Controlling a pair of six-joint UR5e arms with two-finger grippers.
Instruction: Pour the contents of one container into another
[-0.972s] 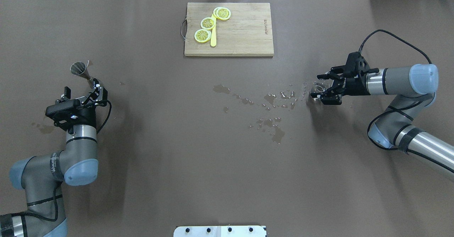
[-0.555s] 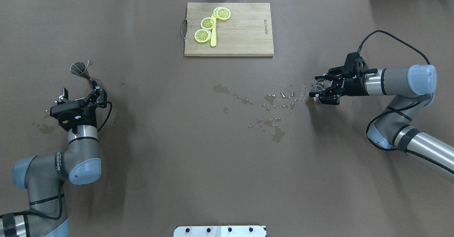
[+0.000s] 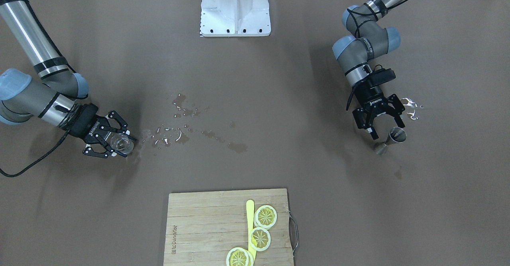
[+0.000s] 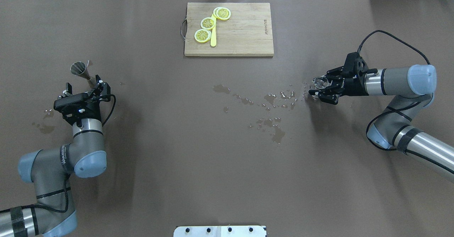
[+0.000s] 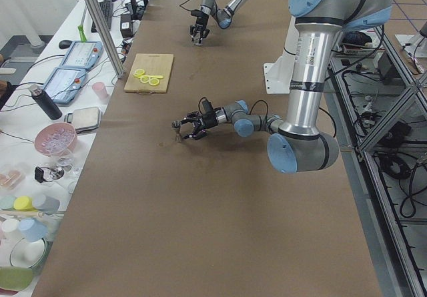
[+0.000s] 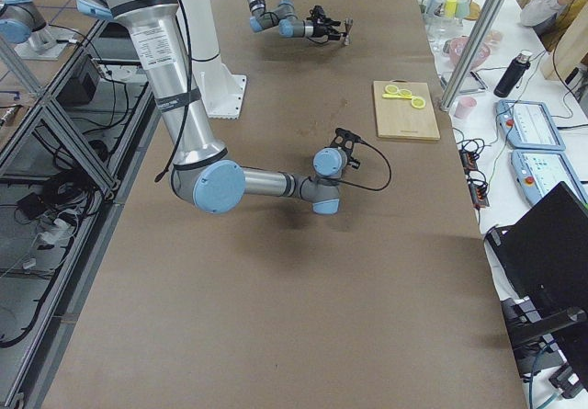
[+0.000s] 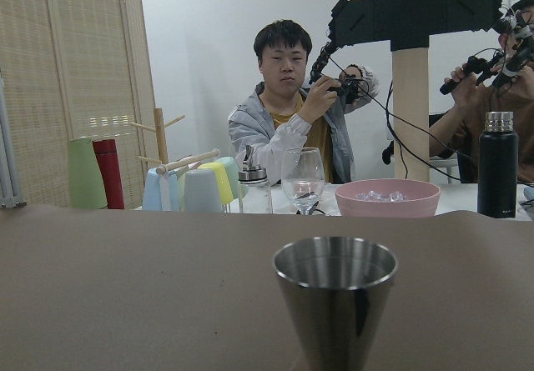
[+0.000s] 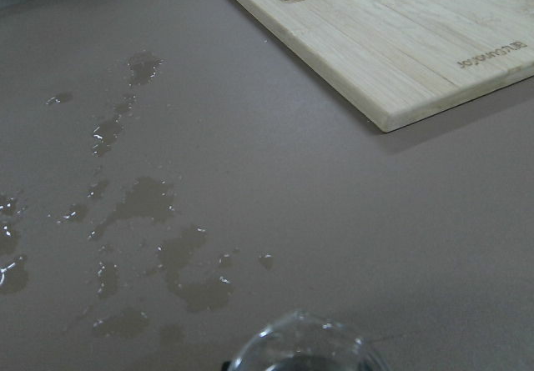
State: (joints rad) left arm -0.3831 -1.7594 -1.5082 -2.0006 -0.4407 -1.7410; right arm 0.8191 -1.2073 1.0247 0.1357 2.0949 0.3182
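The small steel jigger (image 4: 80, 70), two grey cones joined at a narrow waist, stands upright near the bench's (image 4: 177, 166) left end, roughly midway between its near and far edges. The left wrist view shows it only from the side, so what its upper cup holds cannot be told. The left tool (image 3: 385, 127), with ROBOTIQ in white on its black body, is spread wide and grips nothing. The jigger is just ahead of its fingertips.

Beyond the far edge a pink bowl (image 7: 386, 198) holds pale icy lumps. A stemmed glass (image 7: 303, 173) and a black flask with a steel cap (image 7: 498, 167) stand either side of it.

A rectangular wooden cutting board (image 4: 241, 31) lies at the middle of the far edge. It carries three yellow lemon slices (image 4: 202, 35) and a flat yellow stick (image 4: 213, 40) on its left half. The mark burnt into its right half is too small to read.

Puddles of clear liquid (image 4: 275, 132) spread from the bench's centre toward the right end. The short, round clear glass tumbler (image 4: 320, 83) with a thick base is near that end. The right tool (image 4: 314, 87), also lettered ROBOTIQ, has its fingers drawn in against the tumbler's wall on both sides. Whether the tumbler touches the bench, and what it holds, cannot be told.
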